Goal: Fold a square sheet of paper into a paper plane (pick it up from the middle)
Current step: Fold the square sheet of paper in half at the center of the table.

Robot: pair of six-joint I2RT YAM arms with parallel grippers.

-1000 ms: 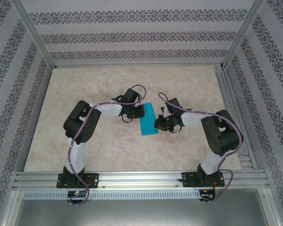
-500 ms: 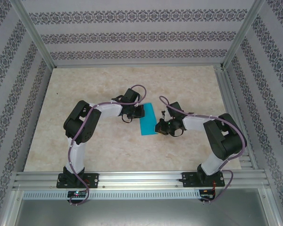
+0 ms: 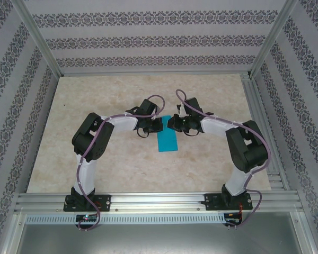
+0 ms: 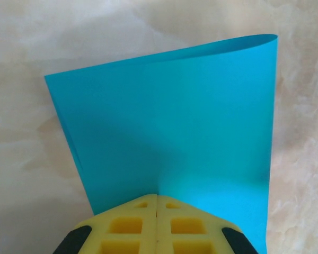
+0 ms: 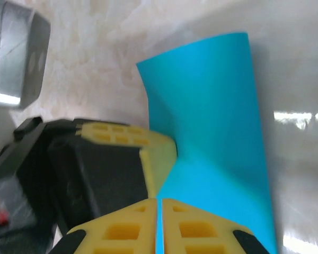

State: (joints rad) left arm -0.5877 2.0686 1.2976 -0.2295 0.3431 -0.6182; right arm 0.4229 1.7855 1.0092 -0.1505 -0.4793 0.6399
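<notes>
Marbled tabletop [image 3: 95,95], teal paper [image 3: 167,142] (doubled)

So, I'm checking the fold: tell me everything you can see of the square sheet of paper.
The square sheet of paper is thin, plain teal-blue, doubled over into a narrow rectangle with a soft, uncreased bend along one edge. It lies on the table, its far end pinched by the shut left claw.

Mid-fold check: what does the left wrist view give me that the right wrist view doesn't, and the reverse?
Left wrist: the teal sheet is doubled over, its far edge bowed open, with the left gripper shut on its near edge. Right wrist: the right gripper is above the sheet close beside the left one. Both: the sheet, the left gripper's yellow pads, the marble table.
</notes>
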